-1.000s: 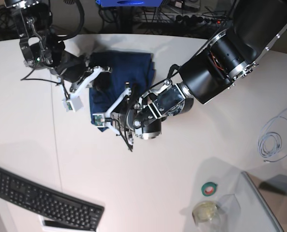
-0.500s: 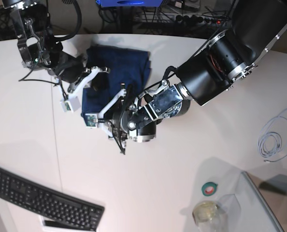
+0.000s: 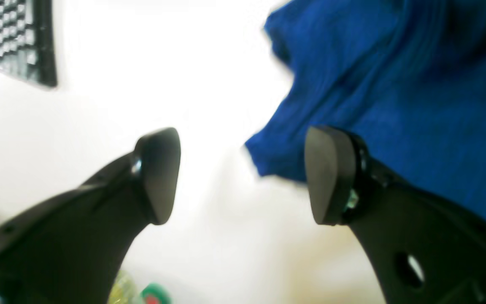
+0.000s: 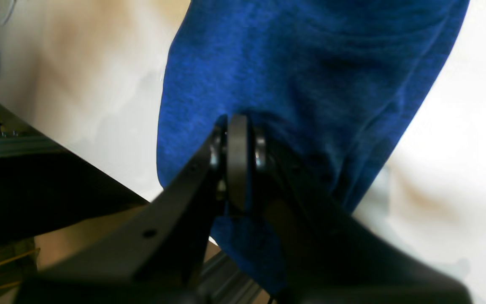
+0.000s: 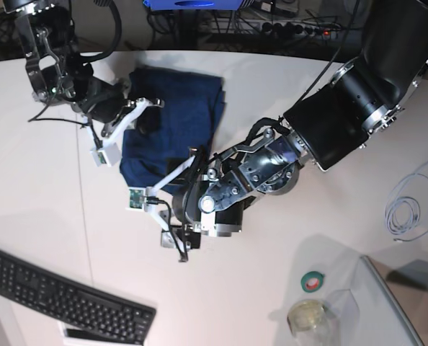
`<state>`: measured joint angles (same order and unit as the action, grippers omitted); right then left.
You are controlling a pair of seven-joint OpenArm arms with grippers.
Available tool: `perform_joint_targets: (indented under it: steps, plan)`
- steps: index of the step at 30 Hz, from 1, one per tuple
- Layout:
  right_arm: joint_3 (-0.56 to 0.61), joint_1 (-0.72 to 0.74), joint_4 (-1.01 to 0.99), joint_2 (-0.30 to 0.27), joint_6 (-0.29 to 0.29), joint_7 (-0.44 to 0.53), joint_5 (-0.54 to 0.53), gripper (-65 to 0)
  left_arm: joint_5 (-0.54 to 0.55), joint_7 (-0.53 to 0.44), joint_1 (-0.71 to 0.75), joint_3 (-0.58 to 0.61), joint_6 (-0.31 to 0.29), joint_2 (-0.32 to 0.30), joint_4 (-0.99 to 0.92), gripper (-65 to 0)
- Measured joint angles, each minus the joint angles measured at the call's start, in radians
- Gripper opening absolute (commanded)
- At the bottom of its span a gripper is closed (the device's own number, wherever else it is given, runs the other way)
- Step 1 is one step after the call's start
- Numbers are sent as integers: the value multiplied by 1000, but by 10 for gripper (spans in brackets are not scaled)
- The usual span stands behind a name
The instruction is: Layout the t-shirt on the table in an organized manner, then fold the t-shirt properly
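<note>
Left gripper (image 3: 243,175) spread wide, nothing between the pads, hanging just off the near corner of the t-shirt (image 3: 395,97), with bare white table (image 3: 141,63) showing through the gap. Right gripper (image 4: 236,162) pinched flat onto a fold of the t-shirt, blue knit bunched around the closed tips.

In the base view: t-shirt (image 5: 174,122) lying as a compact folded block toward the far left of the table (image 5: 272,288), right gripper (image 5: 143,124) at its left edge, left gripper (image 5: 156,216) just past its near edge. Farther out: black keyboard (image 5: 63,295) at the near left corner, coiled cable (image 5: 410,209) at the right, a tape roll (image 5: 313,282) and a clear jar (image 5: 308,317) near right.

Likely risks: with only one side pinned, any pull by the right arm could drag the whole block and skew or undo the fold. Open left pads sweeping low could snag the loose near corner and flip a layer. Release of the bunched pinch may leave a raised crease.
</note>
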<state>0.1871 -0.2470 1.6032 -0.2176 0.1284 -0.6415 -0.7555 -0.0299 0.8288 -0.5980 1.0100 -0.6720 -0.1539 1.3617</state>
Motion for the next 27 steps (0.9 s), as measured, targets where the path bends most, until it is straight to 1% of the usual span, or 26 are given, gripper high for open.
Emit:
perform_joint_targets:
  steps: [1,2,3,4,5,6,7,8,10,12,13,16,17,19,23,24,26,27]
  plan:
    - [0,0,0,0,0,1,1,-630,7,17,2,0,-15,-17,31,-214]
    - [0,0,0,0,0,1,1,-630,6,36,7,-2,-16,-35,66,-216]
    - [0,-1,0,0,0,0,1,-630,8,54,18,-17,-16,-50,102,-221]
    - [1,-2,2,0,0,0,1,-630,12,70,40,-58,-16,-62,141,-242]
    - [2,-5,14,0,0,-5,3,-630,11,84,77,-120,-13,-74,191,-308]
    - [1,-8,26,-2,0,-5,0,-630,9,88,121,-196,-13,-80,235,-406]
    - [1,-13,39,-6,0,1,-1,-630,5,92,179,-280,-11,-83,281,-517]
    - [1,-19,49,-14,0,2,-3,-630,-6,84,250,-362,-5,-80,324,-648]
    - [2,-33,65,-29,0,1,-3,-630,-2,97,407,-510,-11,-80,378,-650]
    - [3,-45,67,-33,0,3,-1,-630,-3,87,537,-600,-12,-80,393,-650]
    - [3,-54,69,-31,0,2,-4,-630,-11,49,590,-622,-10,-83,393,-650]
    - [11,-62,58,-21,0,-6,-4,-630,6,-166,730,-691,-10,-74,375,-650]
    - [20,-61,45,-20,0,3,-5,-630,2,-220,770,-703,-9,-69,357,-650]
    - [41,-50,6,-24,0,7,-1,-630,-4,-291,823,-714,-10,-59,298,-650]
    - [44,-47,-69,-20,0,14,-7,-630,-8,-324,849,-708,-10,-53,176,-650]
    - [47,-43,-82,-22,0,33,-7,-630,-3,-327,843,-707,-1,-53,155,-650]
    - [47,-28,-106,-23,2,63,-7,-630,-3,-330,843,-708,45,-52,142,-650]
    - [47,-24,-108,-23,2,65,-6,-630,-4,-331,845,-708,52,-52,141,-650]
